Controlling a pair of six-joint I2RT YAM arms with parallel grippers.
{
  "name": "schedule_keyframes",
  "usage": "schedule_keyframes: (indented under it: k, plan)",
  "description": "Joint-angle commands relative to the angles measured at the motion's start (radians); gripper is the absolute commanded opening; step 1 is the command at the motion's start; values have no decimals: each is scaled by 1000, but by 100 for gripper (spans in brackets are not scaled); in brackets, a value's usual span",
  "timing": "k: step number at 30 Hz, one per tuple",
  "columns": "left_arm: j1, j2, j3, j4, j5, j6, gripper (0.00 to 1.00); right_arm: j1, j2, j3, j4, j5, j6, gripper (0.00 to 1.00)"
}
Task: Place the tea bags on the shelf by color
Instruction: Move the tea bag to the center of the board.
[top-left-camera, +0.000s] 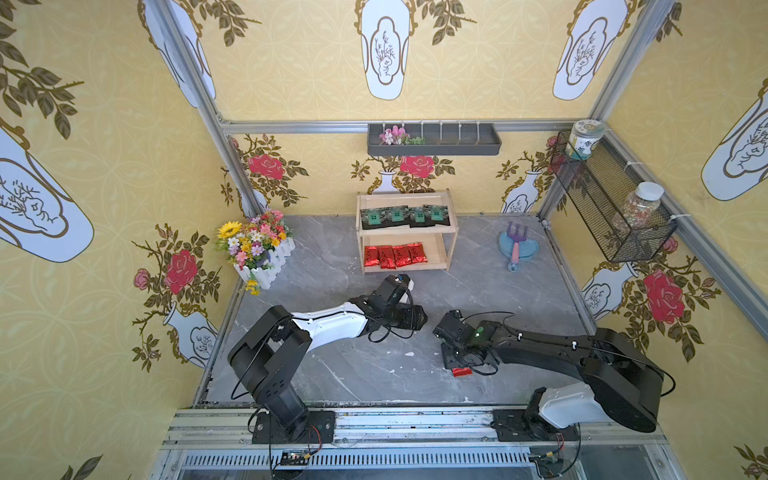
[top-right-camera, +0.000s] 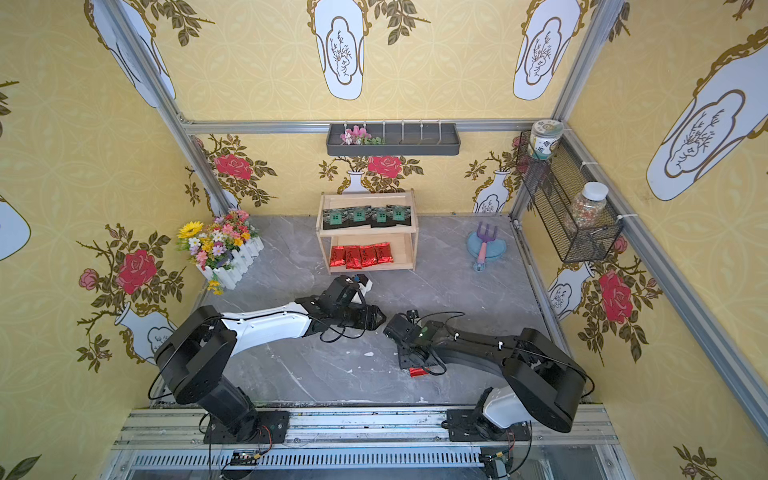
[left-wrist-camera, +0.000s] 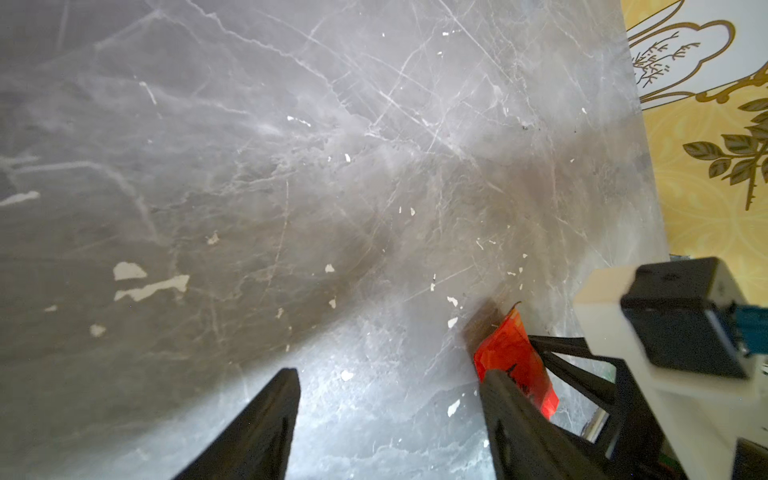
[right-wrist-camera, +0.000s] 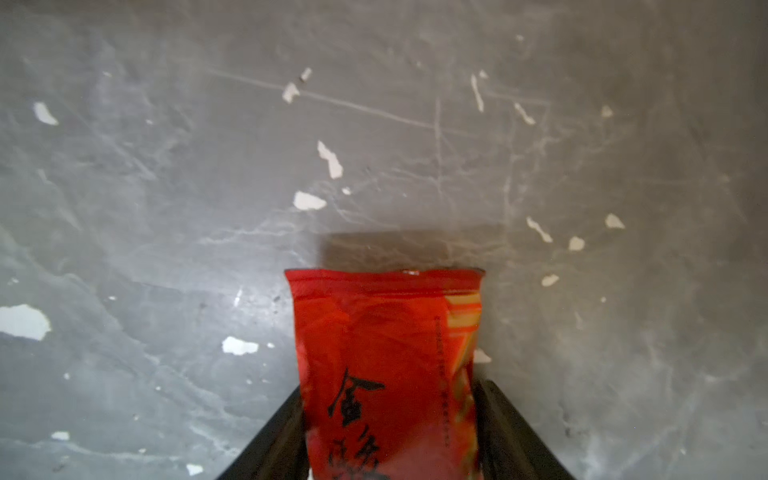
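The light wooden shelf stands at the back of the table. Several black tea bags with green emblems lie on its upper tier, and several red tea bags on its lower tier. One more red tea bag is near the front of the table, between the fingers of my right gripper, which is closing on its two long edges. My left gripper hangs open over bare table beside it, with the red packet just past one finger.
A white planter of flowers stands at the left. A blue dish with a purple rake lies at the back right. A dark grey tray and a black mesh basket holding jars hang on the walls. The two wrists are close together.
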Motion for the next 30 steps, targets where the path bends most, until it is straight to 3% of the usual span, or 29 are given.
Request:
schedule_keyframes:
  k: [1,9,21,30]
  plan:
    - [5,0,4,-8,-8,-5,75,2,20,13,48,8,-44,61]
    - [38,-40,-29,-3,-2,-37,75,-5,121,111,91,10,-161,58]
    - [160,-153,-172,72,47,-137,75,-54,370,369,213,-13,-426,57]
    - [185,-173,-184,71,33,-140,75,-76,380,390,266,6,-499,71]
